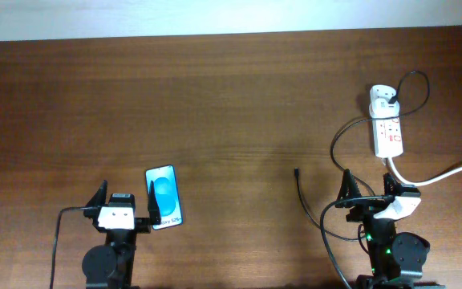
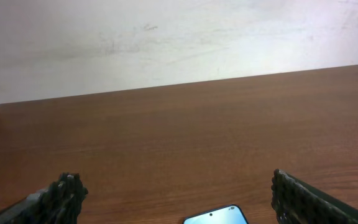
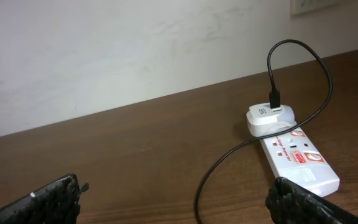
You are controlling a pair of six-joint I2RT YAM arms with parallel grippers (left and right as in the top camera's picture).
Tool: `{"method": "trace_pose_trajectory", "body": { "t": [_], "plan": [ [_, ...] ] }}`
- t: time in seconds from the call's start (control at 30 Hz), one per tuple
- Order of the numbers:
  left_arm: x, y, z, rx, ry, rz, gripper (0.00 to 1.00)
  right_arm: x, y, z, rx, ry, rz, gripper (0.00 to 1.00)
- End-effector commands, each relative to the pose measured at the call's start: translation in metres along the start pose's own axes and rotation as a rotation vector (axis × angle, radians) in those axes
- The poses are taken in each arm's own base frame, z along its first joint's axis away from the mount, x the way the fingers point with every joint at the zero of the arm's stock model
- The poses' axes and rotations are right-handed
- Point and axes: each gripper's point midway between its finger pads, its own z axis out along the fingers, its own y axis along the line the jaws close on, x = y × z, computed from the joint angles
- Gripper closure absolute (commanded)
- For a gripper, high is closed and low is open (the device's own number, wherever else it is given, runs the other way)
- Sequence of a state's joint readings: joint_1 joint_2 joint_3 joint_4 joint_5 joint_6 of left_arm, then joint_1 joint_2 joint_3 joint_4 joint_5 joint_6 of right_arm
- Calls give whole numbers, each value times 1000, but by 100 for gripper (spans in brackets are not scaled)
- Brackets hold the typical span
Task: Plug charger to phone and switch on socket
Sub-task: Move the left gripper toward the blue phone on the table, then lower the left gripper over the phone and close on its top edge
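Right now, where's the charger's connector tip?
Overhead view: the connector tip lies loose on the table, right of centre, just left of the right gripper and well right of the phone.

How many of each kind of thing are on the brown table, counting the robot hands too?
Phone: 1
Charger: 1
Socket: 1
Thick white cord: 1
Grippers: 2, the left gripper and the right gripper
Total: 6
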State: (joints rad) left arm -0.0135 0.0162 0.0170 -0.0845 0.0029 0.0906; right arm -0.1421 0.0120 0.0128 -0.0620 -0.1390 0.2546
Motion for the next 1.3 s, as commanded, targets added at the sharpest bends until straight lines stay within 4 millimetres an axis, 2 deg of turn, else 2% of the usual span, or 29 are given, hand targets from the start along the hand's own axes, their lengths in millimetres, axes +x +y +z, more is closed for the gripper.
{"method": "trace_pose_trajectory", "body": {
  "t": [0.0, 0.07, 0.13, 0.2, 0.33, 0.5, 0.6, 0.73, 0.77, 0.87, 0.97, 1.13, 1.27],
  "plan": [
    [1, 2, 0, -10, -3, 19, 1, 2, 0, 0, -1, 1, -3, 2],
    [-1, 0, 0, 0, -13, 18, 1, 2, 0, 0, -1, 1, -3, 2],
    [-6, -16, -2, 94, -27, 10, 1, 2, 0, 0, -1, 1, -3, 2],
    [-7, -16, -11, 104, 58, -106, 1, 2, 0, 0, -1, 1, -3, 2],
    [-39, -14, -37, 106, 111, -109, 1, 2, 0, 0, -1, 1, -3, 2],
    [-60, -15, -60, 121, 194, -165, 1, 2, 0, 0, -1, 1, -3, 2],
    [-81, -29, -61, 214, 227, -181, 1, 2, 0, 0, -1, 1, -3, 2],
    [-99, -35, -63, 259, 347, -204, 1, 2, 0, 0, -1, 1, -3, 1],
    [-101, -46, -68, 329, 354, -218, 1, 2, 0, 0, -1, 1, -3, 2],
    [-93, -56, -75, 383, 401, -237, 1, 2, 0, 0, -1, 1, -3, 2],
    [-95, -68, -81, 460, 405, -253, 1, 2, 0, 0, -1, 1, -3, 2],
    [-94, -67, -80, 450, 406, -252, 1, 2, 0, 0, -1, 1, -3, 2],
    [-89, -57, -74, 375, 431, -292, 1, 2, 0, 0, -1, 1, -3, 2]
  ]
}}
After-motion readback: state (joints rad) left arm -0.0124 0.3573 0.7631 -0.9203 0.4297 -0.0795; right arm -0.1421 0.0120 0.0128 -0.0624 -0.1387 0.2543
